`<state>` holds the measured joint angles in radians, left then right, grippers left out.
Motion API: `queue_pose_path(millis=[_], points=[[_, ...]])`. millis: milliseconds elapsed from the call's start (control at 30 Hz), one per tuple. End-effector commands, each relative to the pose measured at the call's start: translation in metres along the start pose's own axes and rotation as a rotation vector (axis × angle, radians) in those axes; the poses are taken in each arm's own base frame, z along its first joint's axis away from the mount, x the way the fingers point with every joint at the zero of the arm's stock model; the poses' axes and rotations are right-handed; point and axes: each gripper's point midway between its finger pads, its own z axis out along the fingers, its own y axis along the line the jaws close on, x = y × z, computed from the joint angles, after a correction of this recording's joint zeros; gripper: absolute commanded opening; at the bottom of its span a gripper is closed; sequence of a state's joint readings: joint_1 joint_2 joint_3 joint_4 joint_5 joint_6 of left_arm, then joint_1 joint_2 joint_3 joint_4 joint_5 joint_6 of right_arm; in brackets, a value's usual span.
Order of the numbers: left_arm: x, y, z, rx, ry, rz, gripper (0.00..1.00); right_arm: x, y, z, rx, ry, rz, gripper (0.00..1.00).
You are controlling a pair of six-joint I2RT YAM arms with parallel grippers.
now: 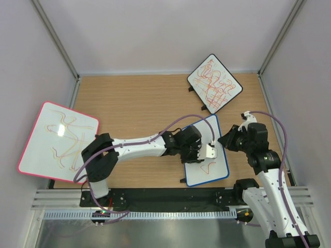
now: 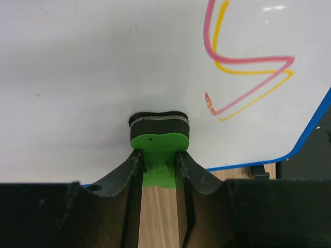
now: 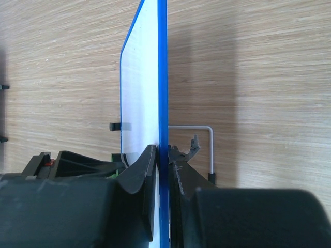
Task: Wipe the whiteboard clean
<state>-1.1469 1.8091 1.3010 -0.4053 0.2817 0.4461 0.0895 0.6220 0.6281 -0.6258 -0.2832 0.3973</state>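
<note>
On the far left, well away from both sets of fingers, a big pink-framed board [image 1: 57,142] with thin lines on it sticks out over the edge of the wooden table [image 1: 139,103]. The left arm reaches across to the right, and the left gripper [image 2: 159,163] is squeezed tight on the green handle of an eraser [image 2: 158,132]. The eraser's black pad sits right at the tips of those fingers and touches the white face of the whiteboard [image 2: 77,77].

The whiteboard has a blue frame and sits between the two grippers near the front of the table. The white part just past the left fingers is clean. A pink and yellow squiggle [image 2: 248,62] is off to their right, on the board's lower part.

Farther back, well away from all the fingers, stands a black-framed board [image 1: 214,83] full of red scribbles.

On the right side, the right gripper [image 3: 161,150] pinches the whiteboard's blue edge, one finger on the white face and one on the back. A thin wire stand [image 3: 209,150] shows just beside the back finger.
</note>
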Motion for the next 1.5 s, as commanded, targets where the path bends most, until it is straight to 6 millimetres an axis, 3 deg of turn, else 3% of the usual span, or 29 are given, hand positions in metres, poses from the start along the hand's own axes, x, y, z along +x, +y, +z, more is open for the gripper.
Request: queue_pose_path(millis=[0,133,267,400,500,733,833,933,1033,1267,1300,1467], points=[[0.044,-0.015,0.015,0.039,0.094,-0.008,0.0,-0.014,0.018,-0.005,-0.073,-0.043,-0.023,0.01],[0.047,-0.021,0.018,0.059,0.086,-0.034,0.0,-0.014,0.018,-0.006,-0.073,-0.045,-0.022,0.01],[0.031,-0.022,0.015,0.072,0.045,-0.05,0.0,-0.014,0.018,-0.006,-0.071,-0.045,-0.023,0.01],[-0.009,-0.013,0.004,0.063,-0.029,-0.046,0.0,-0.013,0.017,-0.005,-0.069,-0.043,-0.022,0.01],[-0.058,-0.003,-0.012,0.039,-0.123,-0.023,0.0,-0.014,0.017,-0.006,-0.072,-0.046,-0.021,0.01],[-0.109,-0.011,-0.017,0.099,-0.163,-0.025,0.0,-0.014,0.017,-0.005,-0.07,-0.046,-0.02,0.01],[-0.117,-0.017,-0.018,0.106,-0.159,-0.007,0.0,-0.013,0.017,-0.004,-0.069,-0.044,-0.018,0.01],[-0.114,-0.022,-0.016,0.122,-0.147,-0.005,0.0,-0.013,0.017,-0.005,-0.068,-0.045,-0.016,0.01],[-0.097,-0.026,-0.011,0.126,-0.113,-0.005,0.0,-0.014,0.017,-0.005,-0.07,-0.046,-0.019,0.01],[-0.037,-0.042,0.0,0.133,-0.013,-0.004,0.0,-0.014,0.017,-0.006,-0.069,-0.048,-0.021,0.01],[-0.018,-0.048,0.004,0.141,0.025,-0.007,0.0,-0.013,0.017,-0.006,-0.071,-0.044,-0.02,0.01],[0.012,-0.054,0.005,0.13,0.068,0.018,0.0,-0.013,0.017,-0.005,-0.069,-0.043,-0.019,0.01]])
